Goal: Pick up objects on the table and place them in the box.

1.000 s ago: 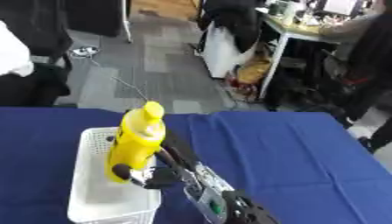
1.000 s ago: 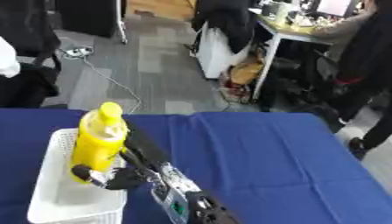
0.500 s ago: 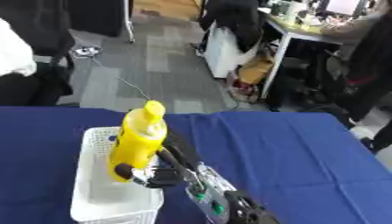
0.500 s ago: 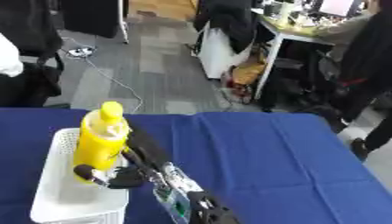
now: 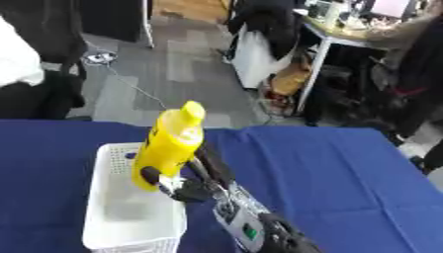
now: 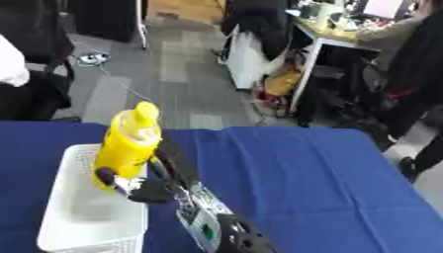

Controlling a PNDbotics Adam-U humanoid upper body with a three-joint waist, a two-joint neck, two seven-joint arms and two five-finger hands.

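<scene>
So compared with a moment back, not much has moved: the tall yellow plastic squeeze bottle with the rounded yellow cap (image 5: 170,146) was already hanging over the white perforated plastic box (image 5: 108,188) and it sits in about the same spot, maybe tilted a touch more, cap leaning away to the upper right. My read is that the carry is basically over and the only thing left for this item is the lowering and letting go. It's not in the box yet, though. The bottom of the bottle looks to be above the rim on the box's right side, not resting on the floor of it.

Going left to right: the box is just left of the hand, standing on the blue cloth-covered bench (image 5: 329,168), and I can't make out anything inside it. Right next to that is the bottle, and then the robot's right hand (image 5: 186,185), black with silver bits, coming up from the bottom of the view. Its fingers are curled round the lower half of the bottle from the right and below, so it's clamped on the bottle and holding nothing else. The bench to the right of the hand is just blue cloth as far as I can see.

The left hand doesn't show up in either eye view.
</scene>
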